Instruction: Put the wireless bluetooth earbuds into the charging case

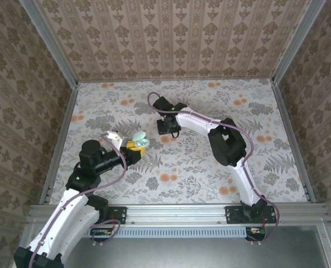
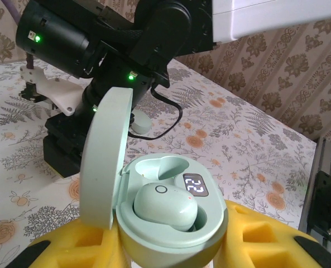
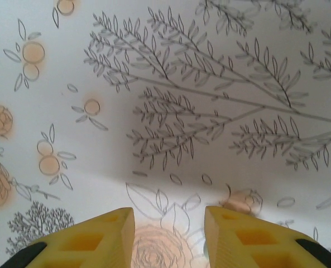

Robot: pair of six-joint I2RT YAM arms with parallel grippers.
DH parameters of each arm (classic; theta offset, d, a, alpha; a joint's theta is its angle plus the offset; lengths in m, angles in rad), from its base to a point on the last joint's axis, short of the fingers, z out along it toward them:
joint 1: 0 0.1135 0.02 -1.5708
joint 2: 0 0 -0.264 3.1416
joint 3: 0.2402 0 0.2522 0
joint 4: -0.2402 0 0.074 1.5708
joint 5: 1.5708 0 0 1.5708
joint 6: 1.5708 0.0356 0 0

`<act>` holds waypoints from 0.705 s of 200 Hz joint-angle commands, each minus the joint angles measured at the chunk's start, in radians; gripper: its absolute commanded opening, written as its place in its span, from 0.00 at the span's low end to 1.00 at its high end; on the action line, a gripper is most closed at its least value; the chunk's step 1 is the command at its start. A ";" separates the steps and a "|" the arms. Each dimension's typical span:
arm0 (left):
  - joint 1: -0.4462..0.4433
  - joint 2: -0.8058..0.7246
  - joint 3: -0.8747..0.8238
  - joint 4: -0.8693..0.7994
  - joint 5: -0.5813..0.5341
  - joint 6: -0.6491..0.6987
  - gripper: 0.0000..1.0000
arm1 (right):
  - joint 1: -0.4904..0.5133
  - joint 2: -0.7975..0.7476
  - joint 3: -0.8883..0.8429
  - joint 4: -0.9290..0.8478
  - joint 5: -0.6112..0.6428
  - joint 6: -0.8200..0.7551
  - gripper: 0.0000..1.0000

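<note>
L hand [image 1: 133, 144]: case [image 2: 105, 167] w/ 1 earbud [image 2: 165, 206]

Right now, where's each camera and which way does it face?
Top external: overhead from behind, looking down at table; left arm, right arm show.
Left wrist: looks over left gripper at open charging case; right arm behind.
Right wrist: faces down at table; right gripper open.
Shared: top and left wrist both show charging case.

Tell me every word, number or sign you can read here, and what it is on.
"22": lit white digits on the small dark display of the open mint-green plastic charging case, seen tilted.
A small ring mark, without letters, on the mint-green earbud seated in the case.
Nothing else carries readable text.
</note>
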 commanded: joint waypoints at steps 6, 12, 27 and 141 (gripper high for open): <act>-0.011 -0.013 0.020 0.006 -0.004 -0.017 0.17 | -0.027 0.066 0.075 -0.053 -0.034 -0.037 0.38; -0.013 -0.013 0.020 0.004 -0.004 -0.016 0.17 | -0.033 0.074 0.087 -0.060 -0.042 -0.039 0.38; -0.015 -0.013 0.022 0.001 -0.004 -0.018 0.17 | -0.046 0.092 0.103 -0.071 -0.064 -0.044 0.38; -0.050 -0.010 0.006 0.024 -0.068 -0.035 0.17 | -0.060 -0.053 -0.137 -0.054 -0.159 -0.057 0.39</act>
